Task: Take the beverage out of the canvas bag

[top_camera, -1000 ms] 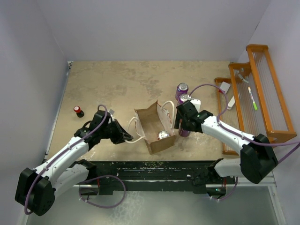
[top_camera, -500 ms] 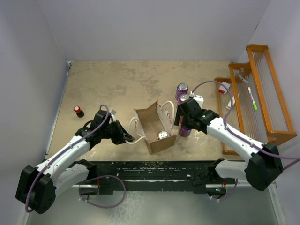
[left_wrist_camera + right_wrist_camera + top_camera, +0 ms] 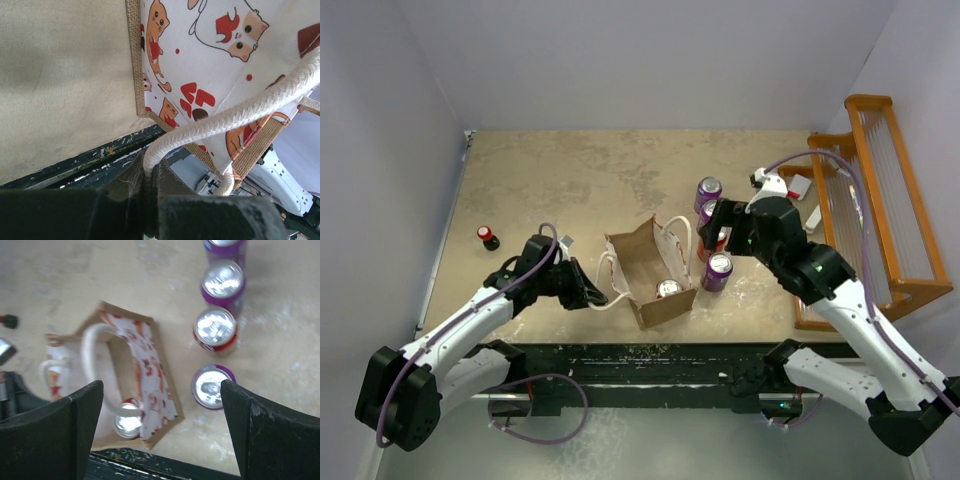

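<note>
The canvas bag point(image 3: 642, 262) stands open near the table's front edge, its cat-printed cloth point(image 3: 215, 55) filling the right part of the left wrist view. A beverage can point(image 3: 668, 288) with a silver top sits upright in the bag's near corner, and the right wrist view shows the same can point(image 3: 127, 424) under a rope handle. My left gripper point(image 3: 592, 297) is shut on the bag's white rope handle point(image 3: 225, 117), left of the bag. My right gripper point(image 3: 722, 226) hangs open and empty, high above the cans to the right of the bag point(image 3: 150, 365).
Several cans stand in a row right of the bag: purple point(image 3: 708, 189), red point(image 3: 215, 330) and purple point(image 3: 718, 269). A small red-capped bottle point(image 3: 487, 237) stands at the left. A wooden rack point(image 3: 875, 200) holding pens lines the right edge.
My right gripper opened fully and rose high above the cans beside the bag. The left gripper kept its hold on the handle.
</note>
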Robot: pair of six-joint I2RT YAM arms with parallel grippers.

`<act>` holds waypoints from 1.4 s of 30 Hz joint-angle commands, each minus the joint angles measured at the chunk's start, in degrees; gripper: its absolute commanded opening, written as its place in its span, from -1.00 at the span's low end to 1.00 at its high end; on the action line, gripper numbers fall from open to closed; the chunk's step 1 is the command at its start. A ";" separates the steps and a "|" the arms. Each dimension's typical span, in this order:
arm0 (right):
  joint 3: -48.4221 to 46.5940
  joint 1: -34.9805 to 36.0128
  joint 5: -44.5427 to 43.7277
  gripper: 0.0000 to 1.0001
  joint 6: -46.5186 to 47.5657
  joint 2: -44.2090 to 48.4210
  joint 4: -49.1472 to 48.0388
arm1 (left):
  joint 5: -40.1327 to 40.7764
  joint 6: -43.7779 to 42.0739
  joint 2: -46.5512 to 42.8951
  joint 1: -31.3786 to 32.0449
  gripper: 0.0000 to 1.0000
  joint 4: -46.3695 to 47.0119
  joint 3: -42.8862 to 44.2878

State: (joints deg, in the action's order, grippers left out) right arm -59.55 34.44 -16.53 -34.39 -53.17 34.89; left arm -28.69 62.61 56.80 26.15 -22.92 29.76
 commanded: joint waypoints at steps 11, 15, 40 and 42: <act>-15.24 5.81 26.30 0.87 6.90 -10.61 -9.66 | -1.99 -2.29 -1.51 -0.05 -1.00 -2.76 3.01; -19.15 17.01 19.00 0.85 9.89 -16.88 -5.67 | -1.95 -2.56 -2.16 -0.05 -1.00 -3.54 2.74; -13.73 27.05 -5.24 0.63 7.07 -39.28 17.31 | -0.92 -2.25 -1.62 -0.05 -1.00 -3.71 3.31; -13.05 27.14 -4.92 0.63 6.85 -40.52 16.70 | -0.91 -2.17 -1.77 -0.05 -1.00 -3.93 3.31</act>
State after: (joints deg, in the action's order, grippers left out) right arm -74.35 61.19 -21.26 -26.85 -91.94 50.41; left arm -29.58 61.71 55.22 26.15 -26.85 31.16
